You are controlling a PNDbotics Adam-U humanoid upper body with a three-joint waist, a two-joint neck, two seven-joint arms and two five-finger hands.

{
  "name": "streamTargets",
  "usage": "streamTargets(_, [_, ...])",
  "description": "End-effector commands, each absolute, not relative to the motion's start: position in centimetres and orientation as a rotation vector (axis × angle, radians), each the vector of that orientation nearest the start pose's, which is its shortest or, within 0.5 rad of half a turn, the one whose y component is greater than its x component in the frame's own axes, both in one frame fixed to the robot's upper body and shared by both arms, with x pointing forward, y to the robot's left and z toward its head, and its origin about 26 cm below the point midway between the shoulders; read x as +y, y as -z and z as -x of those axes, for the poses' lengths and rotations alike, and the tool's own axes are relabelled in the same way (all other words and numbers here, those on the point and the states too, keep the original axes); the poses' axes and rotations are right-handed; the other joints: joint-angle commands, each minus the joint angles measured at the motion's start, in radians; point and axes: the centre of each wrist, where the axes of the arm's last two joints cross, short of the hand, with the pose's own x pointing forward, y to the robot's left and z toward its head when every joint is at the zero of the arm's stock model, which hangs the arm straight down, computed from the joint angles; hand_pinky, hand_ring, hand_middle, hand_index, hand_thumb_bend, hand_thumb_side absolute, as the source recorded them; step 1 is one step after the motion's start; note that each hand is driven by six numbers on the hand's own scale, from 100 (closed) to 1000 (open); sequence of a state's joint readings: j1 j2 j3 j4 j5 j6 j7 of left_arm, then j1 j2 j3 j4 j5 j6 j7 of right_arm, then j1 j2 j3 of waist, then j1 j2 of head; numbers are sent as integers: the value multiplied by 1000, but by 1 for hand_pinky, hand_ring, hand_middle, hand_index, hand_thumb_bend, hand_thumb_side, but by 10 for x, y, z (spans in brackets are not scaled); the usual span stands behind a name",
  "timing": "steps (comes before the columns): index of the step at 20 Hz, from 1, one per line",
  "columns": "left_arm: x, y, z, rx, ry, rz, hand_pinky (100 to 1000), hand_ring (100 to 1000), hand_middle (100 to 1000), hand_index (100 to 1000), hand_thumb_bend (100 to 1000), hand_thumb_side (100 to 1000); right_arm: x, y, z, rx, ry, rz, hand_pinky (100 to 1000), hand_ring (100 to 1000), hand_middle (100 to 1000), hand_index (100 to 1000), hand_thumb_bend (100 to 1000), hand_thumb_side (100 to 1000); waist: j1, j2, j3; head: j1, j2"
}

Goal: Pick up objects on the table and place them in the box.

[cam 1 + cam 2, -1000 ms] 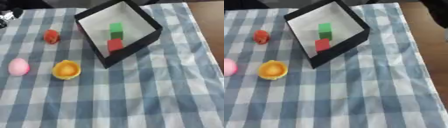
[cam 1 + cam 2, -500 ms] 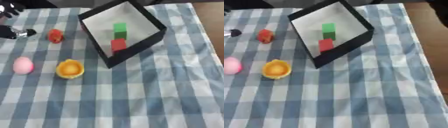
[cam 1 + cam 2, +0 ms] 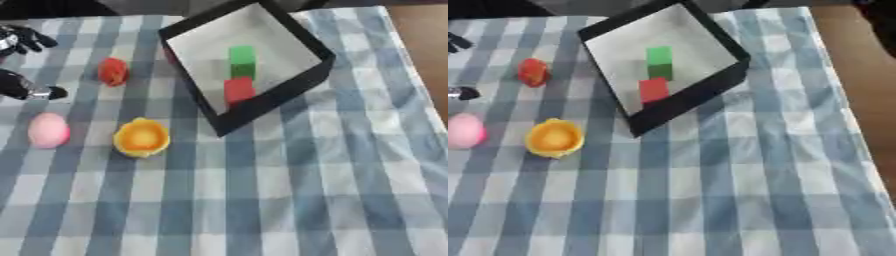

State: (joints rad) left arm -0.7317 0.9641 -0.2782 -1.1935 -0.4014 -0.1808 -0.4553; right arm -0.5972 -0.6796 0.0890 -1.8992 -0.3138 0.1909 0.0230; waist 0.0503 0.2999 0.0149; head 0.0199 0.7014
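Black box (image 3: 262, 102) with a pale inner floor, set askew like a diamond at the far middle of the surface (image 3: 306, 200). Inside it, a green block (image 3: 242, 55) toward the far side and a red block (image 3: 238, 89) just nearer, the two close together, touching or nearly so; cannot tell which. Left of the box, outside its wall, a small red object (image 3: 113, 71) lying on the cloth. Nearer and further left, a pink egg-shaped object (image 3: 48, 130) close to the left edge. Just right of the pink one, apart from it, a yellow-orange cup-like object (image 3: 141, 138) with its opening facing up, near the box's closest corner but not touching it. Blue-and-white checked cloth (image 3: 710, 190) covering the surface, bare over the whole near and right part. Brown strip beyond the cloth's right edge (image 3: 855, 75). Left hand (image 3: 24, 40) at the far left edge, above the cloth beside the red object and well apart from it: dark fingers spread wide near the top, thumb or another finger reaching out lower down, holding nothing. Right hand or arm only partly in view, dark at the right eye's top right corner.
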Motion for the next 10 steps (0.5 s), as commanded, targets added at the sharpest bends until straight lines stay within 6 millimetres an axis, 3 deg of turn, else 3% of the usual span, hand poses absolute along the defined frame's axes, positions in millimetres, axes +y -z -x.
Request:
streamTargets(1, [428,-284,-387,-1273,1493,-902,835,842,824,903,650,432,-277,-301,-324,-2197,-579,108,922,792,762,749,100,609,2,-37,3,-2,0])
streamTargets(10, [425,-300,-376,-1194,1530,-784,830,839,806,888,644,428,-283,-290,-330,-2166,-520,152,921,791,761,747,100,631,0,-36,8,-8,-1])
